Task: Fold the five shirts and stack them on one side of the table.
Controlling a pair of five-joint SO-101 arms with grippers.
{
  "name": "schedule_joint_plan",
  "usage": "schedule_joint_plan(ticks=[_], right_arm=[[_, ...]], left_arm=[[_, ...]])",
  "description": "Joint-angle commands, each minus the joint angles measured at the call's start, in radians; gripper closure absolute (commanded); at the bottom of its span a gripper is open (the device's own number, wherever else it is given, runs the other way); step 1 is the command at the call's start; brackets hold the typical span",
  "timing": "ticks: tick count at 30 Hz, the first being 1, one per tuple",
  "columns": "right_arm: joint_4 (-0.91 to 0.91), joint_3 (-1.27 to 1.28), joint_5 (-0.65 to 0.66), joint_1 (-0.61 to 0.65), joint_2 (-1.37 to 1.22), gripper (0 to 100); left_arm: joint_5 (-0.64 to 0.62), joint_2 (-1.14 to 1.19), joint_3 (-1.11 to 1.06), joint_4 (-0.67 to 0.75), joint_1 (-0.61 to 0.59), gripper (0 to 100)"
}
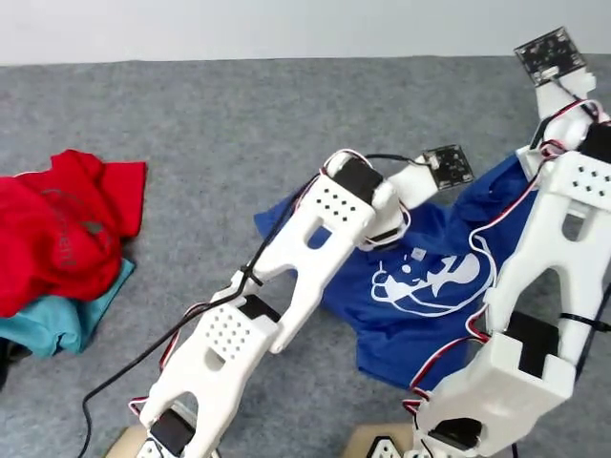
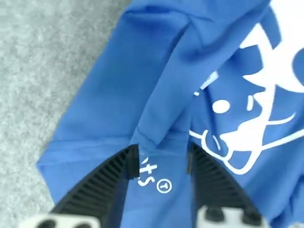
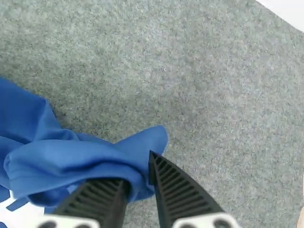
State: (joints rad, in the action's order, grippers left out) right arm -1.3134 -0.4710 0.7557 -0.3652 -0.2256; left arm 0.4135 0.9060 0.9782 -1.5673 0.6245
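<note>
A blue shirt (image 1: 430, 286) with a white print lies crumpled right of centre on the grey table. My left gripper (image 2: 161, 159) is open and low over it, its fingers on either side of a raised fold near the collar. My right gripper (image 3: 137, 178) is shut on a bunched edge of the blue shirt (image 3: 71, 161), holding it well above the table; in the high view that corner (image 1: 516, 186) rises toward the right arm. A red shirt (image 1: 62, 224) lies on a teal shirt (image 1: 67, 320) at the table's left side.
The grey felt surface (image 1: 220, 124) stretches open at the back and between the two piles. Something dark (image 1: 6, 358) pokes in at the left edge beside the teal shirt. A black cable (image 1: 143, 358) runs along the left arm.
</note>
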Motion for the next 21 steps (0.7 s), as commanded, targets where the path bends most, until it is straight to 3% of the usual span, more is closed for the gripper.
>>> schedule_joint_plan(ticks=[1, 9, 21], right_arm=[[-0.005, -0.005, -0.011, 0.012, 0.021, 98.9], [-0.005, -0.005, -0.011, 0.008, 0.021, 99.0], [-0.005, -0.005, -0.011, 0.012, 0.022, 99.0]], left_arm=[[0.011, -0.011, -0.041, 0.081, 0.005, 83], [0.011, -0.011, -0.191, 0.256, -0.018, 83], [0.011, -0.011, -0.206, 0.298, -0.032, 83]])
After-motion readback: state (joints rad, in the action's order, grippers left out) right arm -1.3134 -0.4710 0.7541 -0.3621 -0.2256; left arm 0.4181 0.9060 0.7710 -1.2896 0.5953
